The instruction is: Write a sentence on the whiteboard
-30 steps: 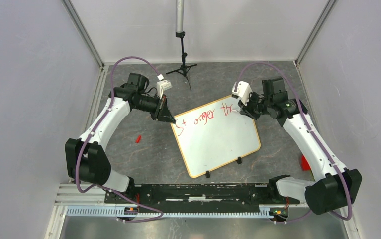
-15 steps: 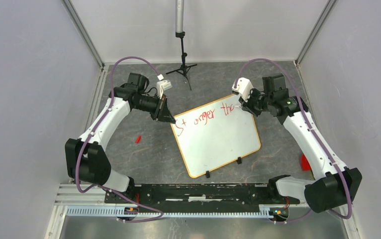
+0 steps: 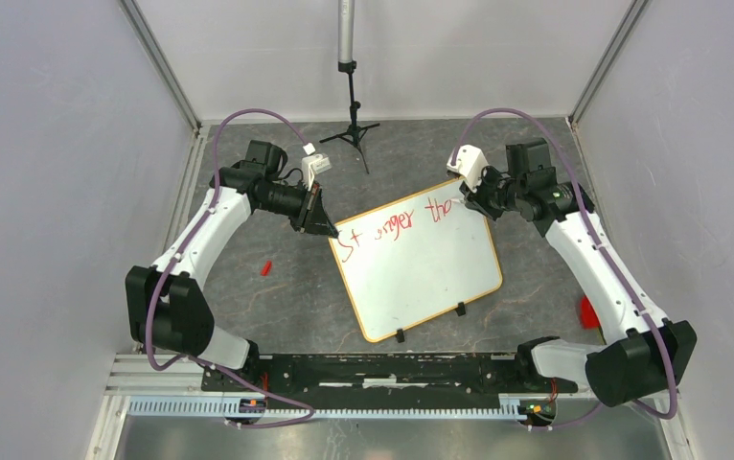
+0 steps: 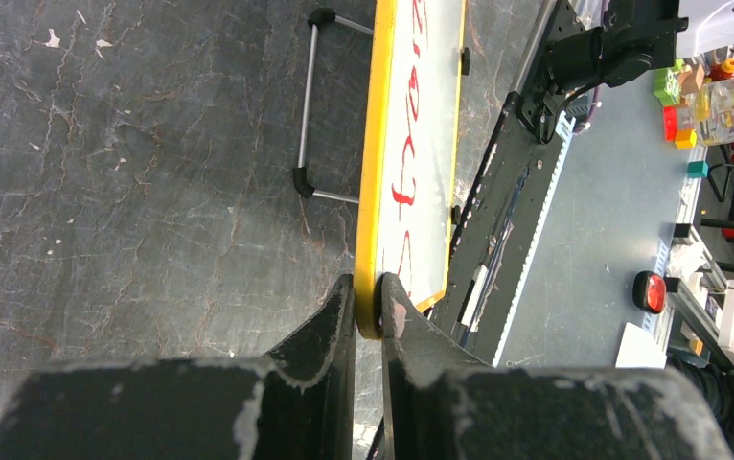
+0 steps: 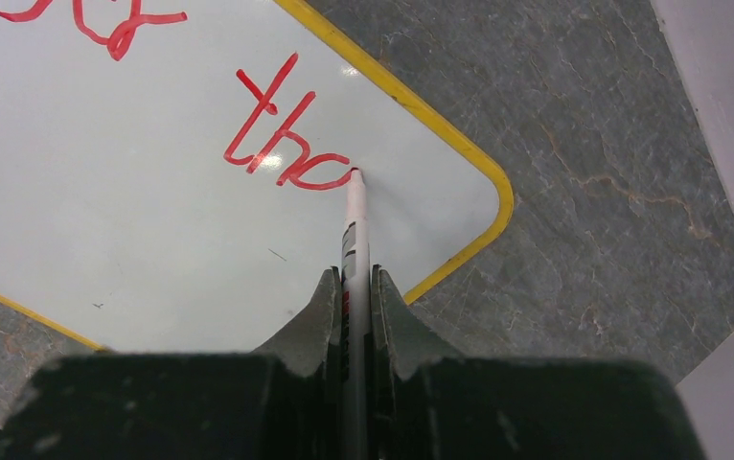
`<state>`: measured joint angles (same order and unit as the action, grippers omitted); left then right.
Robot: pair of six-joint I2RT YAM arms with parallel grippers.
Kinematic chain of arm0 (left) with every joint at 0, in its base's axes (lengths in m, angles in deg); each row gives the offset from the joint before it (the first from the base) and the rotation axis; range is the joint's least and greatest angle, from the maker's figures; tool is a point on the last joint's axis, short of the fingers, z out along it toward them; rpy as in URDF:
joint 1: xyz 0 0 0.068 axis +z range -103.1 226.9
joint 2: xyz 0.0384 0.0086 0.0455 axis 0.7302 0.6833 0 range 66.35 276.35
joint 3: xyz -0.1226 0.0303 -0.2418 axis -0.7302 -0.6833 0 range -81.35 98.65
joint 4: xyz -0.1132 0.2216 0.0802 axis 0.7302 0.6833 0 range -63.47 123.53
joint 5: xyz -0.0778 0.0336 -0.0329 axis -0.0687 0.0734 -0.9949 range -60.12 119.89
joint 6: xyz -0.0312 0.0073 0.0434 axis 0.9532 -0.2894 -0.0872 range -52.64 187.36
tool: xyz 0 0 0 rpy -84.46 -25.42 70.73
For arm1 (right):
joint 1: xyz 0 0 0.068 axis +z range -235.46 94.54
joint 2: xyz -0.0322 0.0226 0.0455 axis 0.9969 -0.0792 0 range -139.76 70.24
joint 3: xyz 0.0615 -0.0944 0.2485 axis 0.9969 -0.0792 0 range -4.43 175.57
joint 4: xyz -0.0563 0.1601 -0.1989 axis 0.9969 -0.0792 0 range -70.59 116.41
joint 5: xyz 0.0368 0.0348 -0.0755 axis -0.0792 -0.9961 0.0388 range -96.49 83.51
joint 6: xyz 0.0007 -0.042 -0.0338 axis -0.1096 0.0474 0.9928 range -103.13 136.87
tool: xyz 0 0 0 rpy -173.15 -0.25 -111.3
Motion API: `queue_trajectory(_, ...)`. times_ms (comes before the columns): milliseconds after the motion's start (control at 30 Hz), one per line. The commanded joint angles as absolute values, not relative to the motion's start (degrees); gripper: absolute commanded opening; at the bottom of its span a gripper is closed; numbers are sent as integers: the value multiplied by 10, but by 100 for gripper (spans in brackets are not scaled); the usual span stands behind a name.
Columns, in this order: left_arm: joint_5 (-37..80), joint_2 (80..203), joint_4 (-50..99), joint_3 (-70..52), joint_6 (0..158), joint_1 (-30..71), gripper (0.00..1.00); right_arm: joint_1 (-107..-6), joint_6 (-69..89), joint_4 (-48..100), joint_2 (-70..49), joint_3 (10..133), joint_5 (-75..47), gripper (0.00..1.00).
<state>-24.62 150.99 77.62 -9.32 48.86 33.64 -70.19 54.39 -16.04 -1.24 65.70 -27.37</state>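
Note:
The whiteboard [image 3: 425, 264] lies tilted on the grey table, with a yellow frame and two black clip feet at its near edge. Red writing [image 3: 397, 228] runs along its far edge in one slanted row, starting with a capital S. My left gripper [image 3: 330, 230] is shut on the board's far left corner; its fingers pinch the yellow frame [image 4: 368, 305]. My right gripper [image 3: 470, 204] is shut on a white marker [image 5: 355, 240], whose red tip touches the board at the end of an unfinished letter after "th" [image 5: 282, 144] near the far right corner.
A black tripod stand [image 3: 352, 129] rises at the back centre. A small red piece [image 3: 266, 267] lies left of the board and a red object [image 3: 587, 311] sits at the right. Grey walls enclose three sides. The arm bases' rail [image 3: 382, 369] runs along the near edge.
My right gripper has moved the marker slightly toward the board's far edge, adding strokes after "th". The left gripper and board have not moved.

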Motion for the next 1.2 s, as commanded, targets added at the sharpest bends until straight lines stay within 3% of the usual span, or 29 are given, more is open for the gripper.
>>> queue_trajectory(0,-244,1512,763,-83,484,335,2,-703,544,-143,-15,669,-274,0)
queue_trajectory(433,-243,1507,763,-87,482,334,2,-703,555,-154,21,606,-263,0)
queue_trajectory(767,-246,1506,764,-88,482,334,2,-703,555,-164,12,676,-247,0)
queue_trajectory(1167,-245,1509,763,-88,481,335,2,-703,553,-146,-13,672,-256,0)
